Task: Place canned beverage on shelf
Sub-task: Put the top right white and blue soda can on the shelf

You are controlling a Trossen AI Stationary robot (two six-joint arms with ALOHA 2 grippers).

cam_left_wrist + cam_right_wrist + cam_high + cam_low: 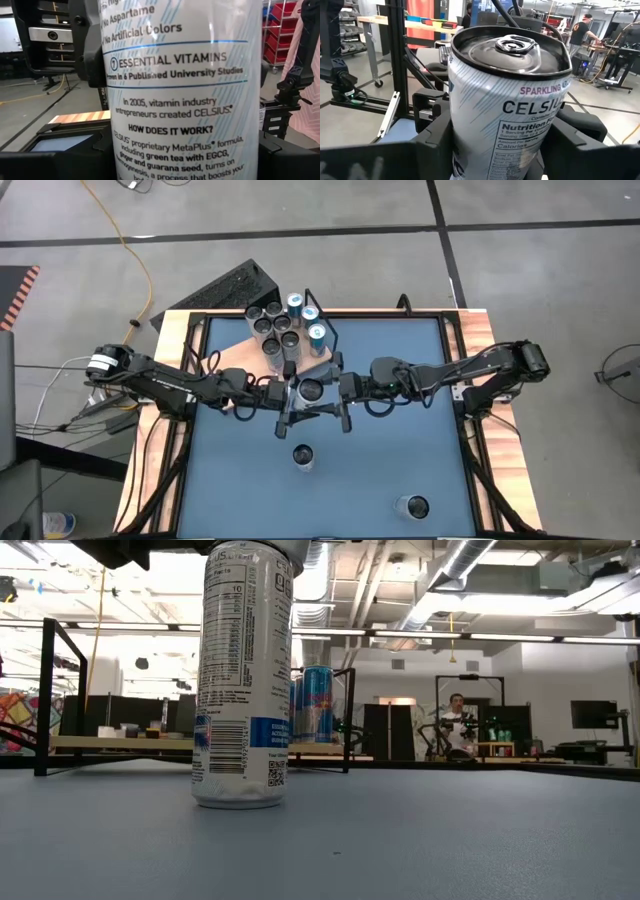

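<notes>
A tall white Celsius can (pixel 311 390) is held up over the middle of the blue table, between my two grippers. My left gripper (pixel 297 393) comes at it from the table's left and my right gripper (pixel 326 390) from the right. Each is shut on the can. The can fills the left wrist view (pixel 185 100) and the right wrist view (pixel 510 100). The shelf (pixel 238 356), a pale-wood board with a black wire frame, lies at the far left and carries several upright cans (pixel 275 330). The low view shows only the held can's bottom. My left gripper pinches the can's middle between its two fingers, coming level from the table's left. The can stands upright in the hold. My right gripper pinches the can's upper body, just below the rim (pixel 457 125), between its two fingers (pixel 95 50), coming level from the table's right. The can's lid faces up.
A second white can (pixel 303 455) stands on the table nearer the front and looms large in the low view (pixel 243 670). A third can (pixel 414 507) stands at the near right. Blue cans (pixel 318 705) stand on the shelf behind. A person (pixel 457 715) is far back in the room.
</notes>
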